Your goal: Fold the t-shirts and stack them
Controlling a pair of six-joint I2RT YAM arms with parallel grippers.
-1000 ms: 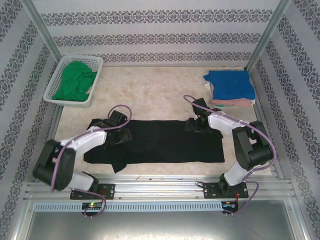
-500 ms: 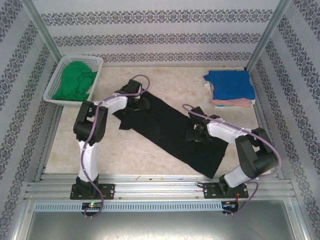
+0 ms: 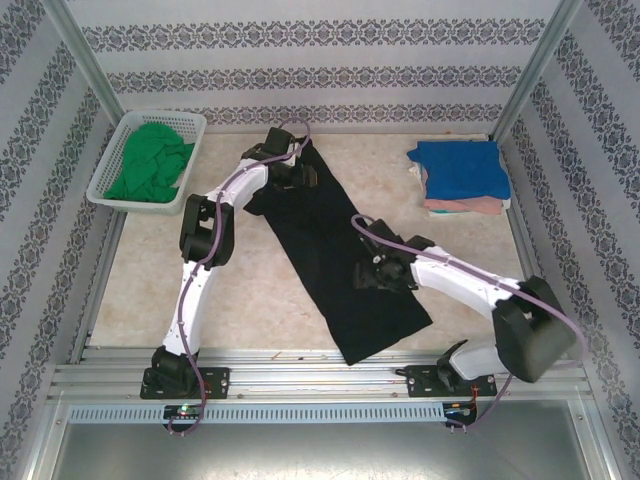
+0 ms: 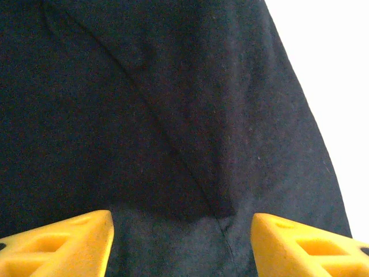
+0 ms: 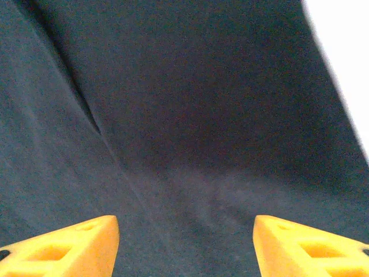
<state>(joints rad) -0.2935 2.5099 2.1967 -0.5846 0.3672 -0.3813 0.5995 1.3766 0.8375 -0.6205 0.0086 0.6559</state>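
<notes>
Left gripper — fingers spread apart — hovers over the far end of the black t-shirt, just right of the basket. Right gripper — likewise spread — is over the shirt's middle, well right of the basket.

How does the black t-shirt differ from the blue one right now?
The black t-shirt is spread out in a long diagonal strip; the blue t-shirt is folded into a compact square. The black one lies directly on the table; the blue one tops a stack over a pink t-shirt. Both are plain cloth.
</notes>
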